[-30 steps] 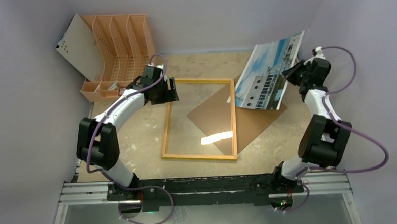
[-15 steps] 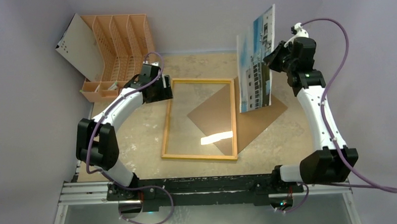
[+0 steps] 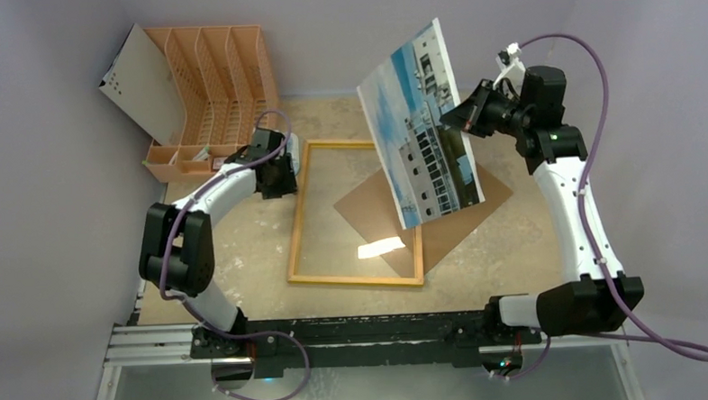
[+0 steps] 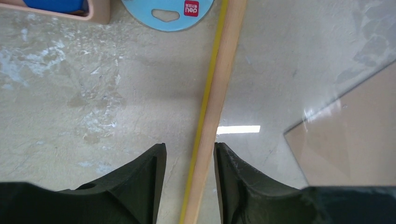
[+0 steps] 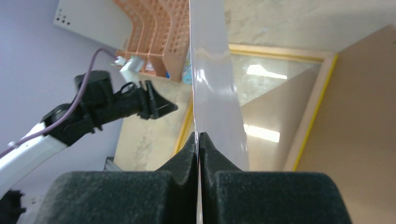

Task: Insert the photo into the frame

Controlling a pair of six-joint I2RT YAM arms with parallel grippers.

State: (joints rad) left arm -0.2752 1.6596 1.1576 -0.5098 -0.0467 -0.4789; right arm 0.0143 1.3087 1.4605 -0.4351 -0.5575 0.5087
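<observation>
Beige mottled table (image 3: 244, 232), lilac walls on three sides. Right fingers (image 5: 184, 161) are pressed together, pinching the photo (image 5: 212, 88) at its edge, so the wrist view shows the sheet edge-on. The right gripper (image 5: 199, 136) holds it in the air, steeply tilted, building print facing the overhead camera. It hangs over the right side of the frame (image 3: 356, 279). Photo not in the frame yet; contact with anything below can't be told. Probably carried high and tilted so the thin sheet clears the rail before it is laid flat.

Left fingers (image 4: 149, 186) are spread either side of the frame's left rail, near its far corner. The inner finger sits at the wood, and a gap shows on the yellow side, so no clamp. The left gripper (image 4: 187, 148) is low at the table, likely there to keep the frame from sliding when the print lands.

Frame lies flat mid-table. A brown backing board (image 3: 459, 218) lies diagonally beneath, the right rail crossing it. That uneven seat is a likely reason for bracing. An orange file rack (image 3: 218, 71) stands at the far left, well apart.
</observation>
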